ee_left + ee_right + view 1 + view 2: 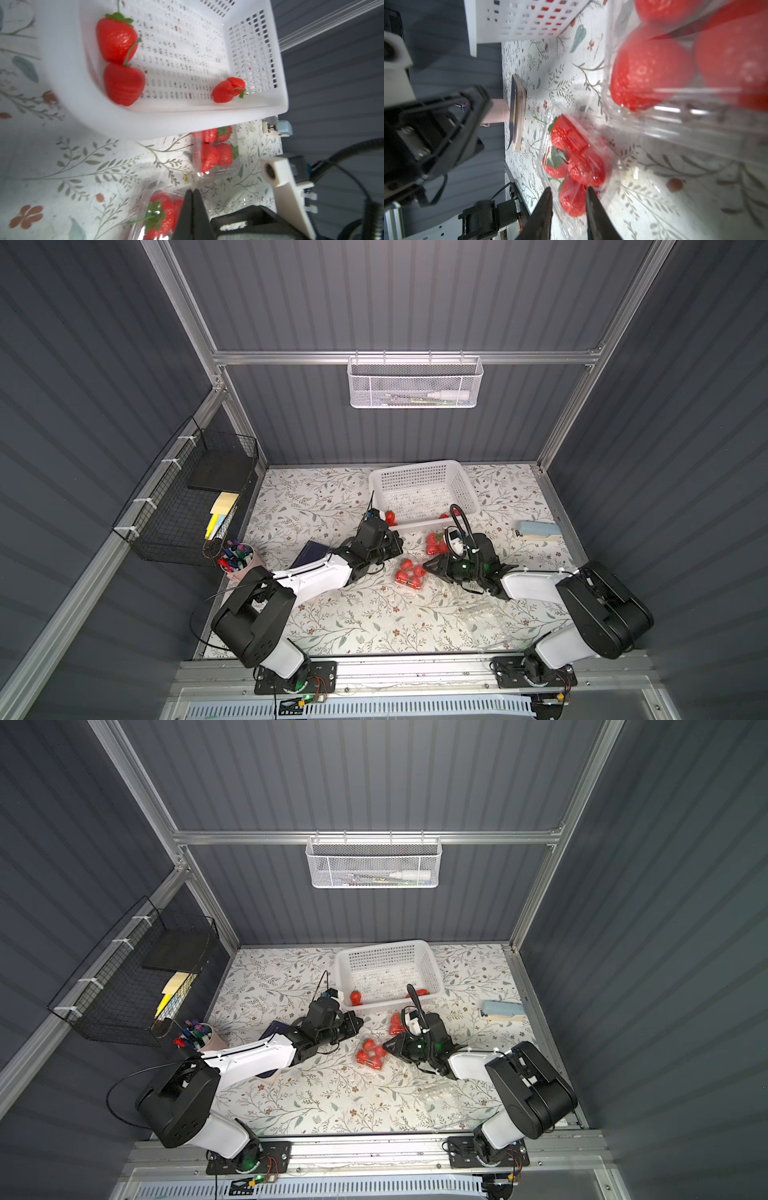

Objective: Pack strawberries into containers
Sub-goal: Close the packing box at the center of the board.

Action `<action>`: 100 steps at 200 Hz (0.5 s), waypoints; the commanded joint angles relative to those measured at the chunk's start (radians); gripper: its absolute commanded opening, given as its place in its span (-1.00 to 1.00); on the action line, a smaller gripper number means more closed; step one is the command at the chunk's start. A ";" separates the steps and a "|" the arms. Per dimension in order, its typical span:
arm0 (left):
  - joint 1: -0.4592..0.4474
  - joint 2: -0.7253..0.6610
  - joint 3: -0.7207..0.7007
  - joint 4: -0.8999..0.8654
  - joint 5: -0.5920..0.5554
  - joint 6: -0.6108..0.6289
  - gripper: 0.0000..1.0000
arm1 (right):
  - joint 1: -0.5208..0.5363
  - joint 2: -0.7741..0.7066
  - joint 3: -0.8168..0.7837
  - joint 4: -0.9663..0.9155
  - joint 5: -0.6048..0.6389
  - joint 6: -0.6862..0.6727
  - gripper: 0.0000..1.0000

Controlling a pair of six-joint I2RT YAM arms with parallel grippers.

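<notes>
Your right end effector [569,191], jaws partly apart, straddles the near end of the container [409,573] of strawberries [583,166] just to its left; whether it grips is unclear. Your left end effector [192,192], clenched and empty, hangs near the container's far side.

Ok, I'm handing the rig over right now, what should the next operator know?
Left gripper shut, empty, near the white basket.
Right gripper jaws apart at one end of the middle container; grip unclear.
Done: middle container and the container by the basket are filled; whether lids are latched, cannot tell.
To do: four strawberries in the basket, empty container by the right arm.
</notes>
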 commanded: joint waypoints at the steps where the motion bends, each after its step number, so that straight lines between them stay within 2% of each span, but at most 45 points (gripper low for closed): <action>1: 0.003 -0.004 -0.042 -0.044 -0.011 0.019 -1.00 | 0.001 0.063 0.042 -0.001 -0.041 0.002 -0.42; 44: 0.006 -0.026 -0.057 -0.050 -0.021 0.017 -1.00 | 0.010 0.119 0.124 -0.026 -0.050 -0.002 -0.40; 62: 0.008 -0.016 -0.060 -0.040 -0.020 0.020 -1.00 | 0.009 0.054 0.122 -0.107 -0.022 -0.036 -0.37; 100: 0.008 0.018 -0.067 -0.019 -0.003 0.033 -1.00 | 0.011 -0.106 0.105 -0.404 0.097 -0.138 -0.31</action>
